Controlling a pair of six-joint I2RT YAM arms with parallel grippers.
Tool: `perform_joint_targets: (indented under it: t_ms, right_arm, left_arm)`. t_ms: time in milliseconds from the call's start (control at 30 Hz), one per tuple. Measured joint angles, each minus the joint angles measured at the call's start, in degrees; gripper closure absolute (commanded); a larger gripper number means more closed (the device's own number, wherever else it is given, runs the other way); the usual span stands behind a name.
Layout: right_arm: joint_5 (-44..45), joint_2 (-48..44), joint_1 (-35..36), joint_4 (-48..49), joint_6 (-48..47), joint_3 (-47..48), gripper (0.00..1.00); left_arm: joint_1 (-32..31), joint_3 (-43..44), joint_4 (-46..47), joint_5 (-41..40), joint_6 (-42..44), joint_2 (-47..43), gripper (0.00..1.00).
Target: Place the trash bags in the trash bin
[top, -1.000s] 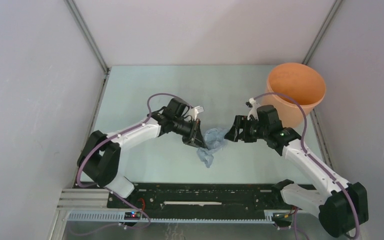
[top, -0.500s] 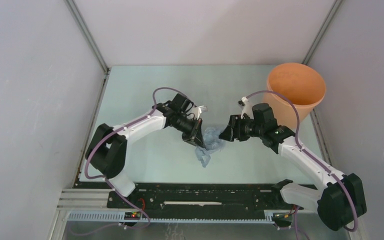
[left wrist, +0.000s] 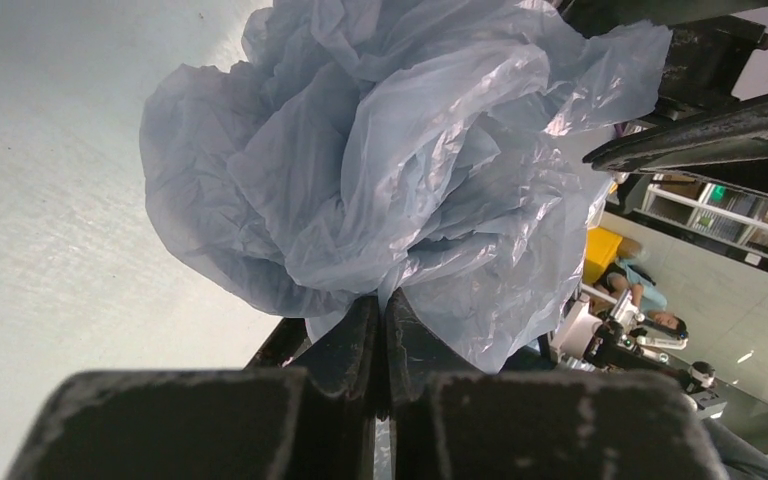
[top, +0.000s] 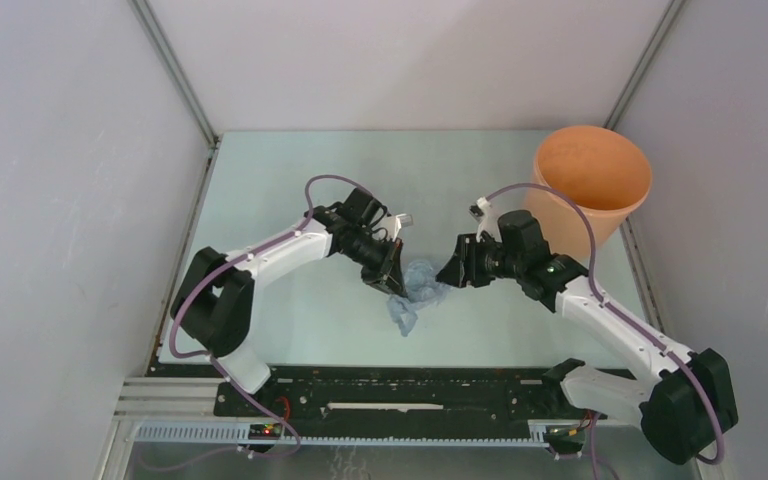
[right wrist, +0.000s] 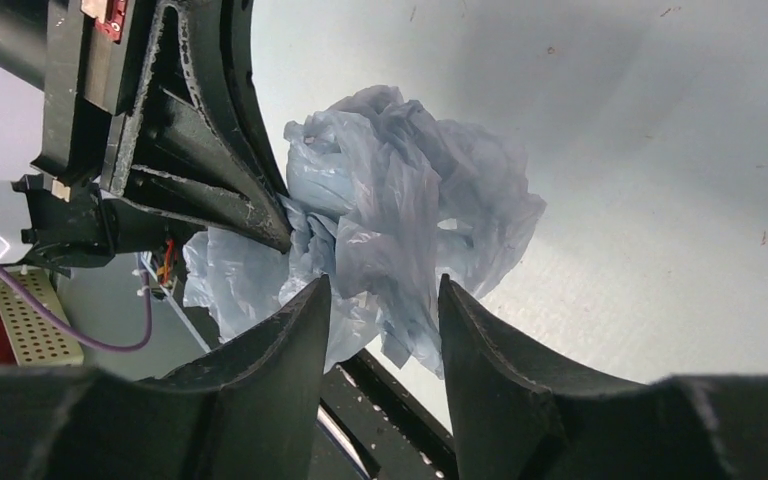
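Left fingers (left wrist: 345, 360) pinch the one bag (left wrist: 380, 150), right fingers (right wrist: 290, 340) parted around it; one bin (top: 610, 218).

A: Where is the trash bag (top: 412, 297)?

B: Crumpled and held up off the counter (top: 280, 190) by the left gripper, between the two arms. It's pale blue-grey, and one end trails toward the near edge.

A: And the pincers?

B: The left pincer (top: 396, 288) meets the bag's left side and the right pincer (top: 442, 278) its right, tips facing each other. From up here the jaws are too small to read.

A: The trash bin (top: 615, 222)?

B: Upright in the far right corner, just behind the right arm, apart from the bag.
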Motion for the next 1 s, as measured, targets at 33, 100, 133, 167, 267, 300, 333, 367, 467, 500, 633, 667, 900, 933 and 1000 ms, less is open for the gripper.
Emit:
perform_joint_targets:
  t_ms: [33, 100, 133, 167, 267, 300, 333, 367, 467, 500, 633, 667, 900, 933, 1000]
  right_arm:
    - [0.68, 0.22, 0.37, 0.0, 0.28, 0.0, 0.51]
    - [1.62, 1.05, 1.03, 0.42, 0.68, 0.0, 0.53]
    - [1.88, 1.53, 1.2, 0.68, 0.92, 0.0, 0.64]
    - [2.25, 2.49, 1.44, 1.01, 1.16, 0.0, 0.88]
    - [3.82, 4.63, 1.44, 0.48, 2.25, 0.26, 1.0]
    - [4.48, 5.07, 1.25, -0.26, 2.97, 0.61, 1.0]
    - [5.2, 5.2, 0.57, -1.25, 4.17, 0.96, 1.0]
    - [5.57, 5.09, -0.09, -1.97, 5.33, 1.2, 1.0]
    - [7.13, 3.5, -3.34, -4.83, 9.55, 1.84, 1.0]
    - [7.96, 2.69, -4.33, -5.92, 10.86, 1.86, 1.0]
    - [10.62, 0.35, -5.99, -9.9, 14.73, 1.88, 1.0]
    - [10.84, 0.13, -6.23, -10.67, 15.52, 1.92, 1.0]
    - [10.47, -0.79, -9.94, -13.38, 20.15, 1.95, 1.0]
    - [10.43, -1.01, -10.4, -13.35, 20.57, 1.95, 1.0]
    - [10.34, -1.22, -11.06, -13.35, 21.14, 2.05, 1.0]
  left_arm:
    - [0.0, 0.0, 0.0, -0.04, 0.0, 0.0, 0.91]
    - [0.0, 0.0, 0.0, -0.24, 0.0, -0.02, 0.91]
    - [0.0, 0.0, 0.0, -0.33, 0.0, -0.04, 0.9]
    - [0.0, 0.0, -0.02, -0.42, 0.0, -0.04, 0.83]
    - [0.28, 0.28, -0.5, -1.2, 0.26, -0.07, 0.3]
    - [0.44, 0.39, -0.68, -2.1, 0.57, -0.26, 0.2]
    - [0.76, 0.42, -0.79, -3.43, 0.15, -0.74, 0.13]
    - [1.25, 0.39, -1.05, -5.14, -0.39, -1.49, 0.09]
    - [3.1, 0.39, -2.05, -13.03, -2.45, -5.75, 0.05]
    - [3.82, 0.39, -2.38, -16.87, -3.3, -8.22, 0.05]
    - [4.24, -0.37, -0.72, -24.61, -6.64, -16.76, 0.04]
    - [3.76, -1.33, 0.72, -25.57, -7.56, -18.91, 0.04]
    - [-5.07, -11.96, 12.9, -27.17, -13.86, -22.58, 0.17]
    - [-5.86, -13.92, 14.95, -26.93, -15.19, -22.21, 0.22]
    - [-6.51, -18.27, 19.54, -26.73, -18.29, -21.2, 0.28]
